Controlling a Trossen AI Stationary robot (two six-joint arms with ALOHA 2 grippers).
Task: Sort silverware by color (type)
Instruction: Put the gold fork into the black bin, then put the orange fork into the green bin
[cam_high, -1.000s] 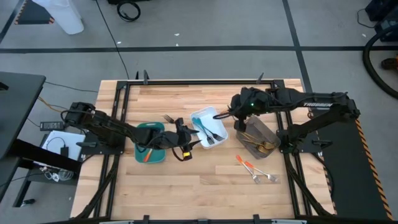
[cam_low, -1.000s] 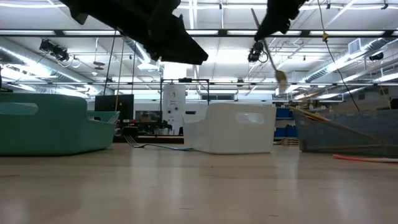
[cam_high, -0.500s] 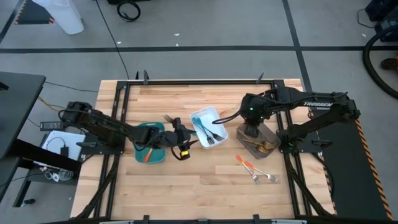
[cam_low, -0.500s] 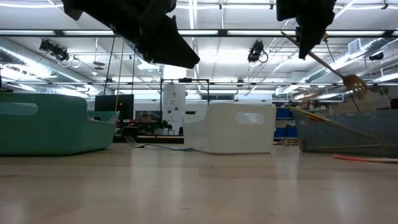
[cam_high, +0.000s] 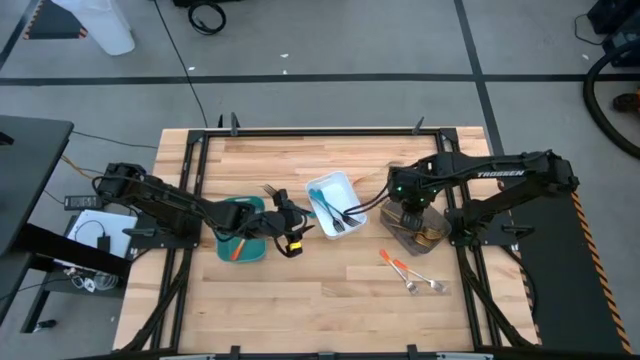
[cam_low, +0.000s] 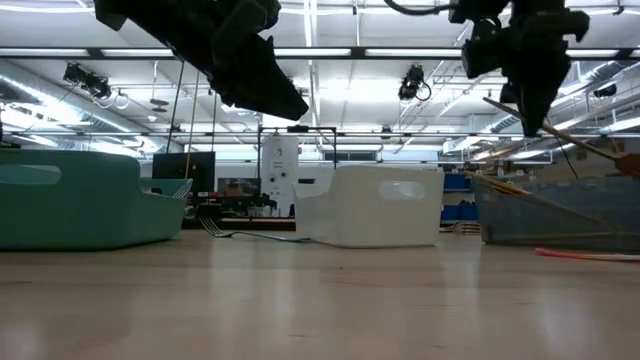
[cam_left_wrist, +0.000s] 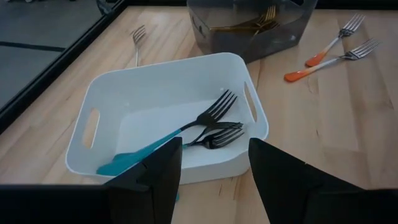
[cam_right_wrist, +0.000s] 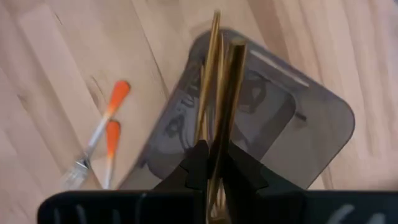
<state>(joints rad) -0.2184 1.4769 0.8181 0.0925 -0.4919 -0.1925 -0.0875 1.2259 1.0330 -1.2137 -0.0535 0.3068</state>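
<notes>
High view: the right tool (cam_high: 407, 208) hangs over the grey tray (cam_high: 412, 224) at about 3 o'clock on the table (cam_high: 330, 290), pinched tight on a gold utensil (cam_high: 372, 203). The left tool (cam_high: 292, 222) hovers between the teal tray (cam_high: 243, 228) and the white tray (cam_high: 336, 204), fingers partly open, holding nothing. Two orange-handled forks (cam_high: 412, 276) lie at 5 o'clock.

Low view: the gold utensil slants down above the grey tray (cam_low: 560, 208).

Left wrist view: blue-handled forks (cam_left_wrist: 180, 132) lie inside the white tray (cam_left_wrist: 168, 118); a lone fork (cam_left_wrist: 137, 38) rests on the table beyond it.

Right wrist view: the gold utensil (cam_right_wrist: 221, 99) sits clamped between the fingers, above the grey tray (cam_right_wrist: 273, 124).
</notes>
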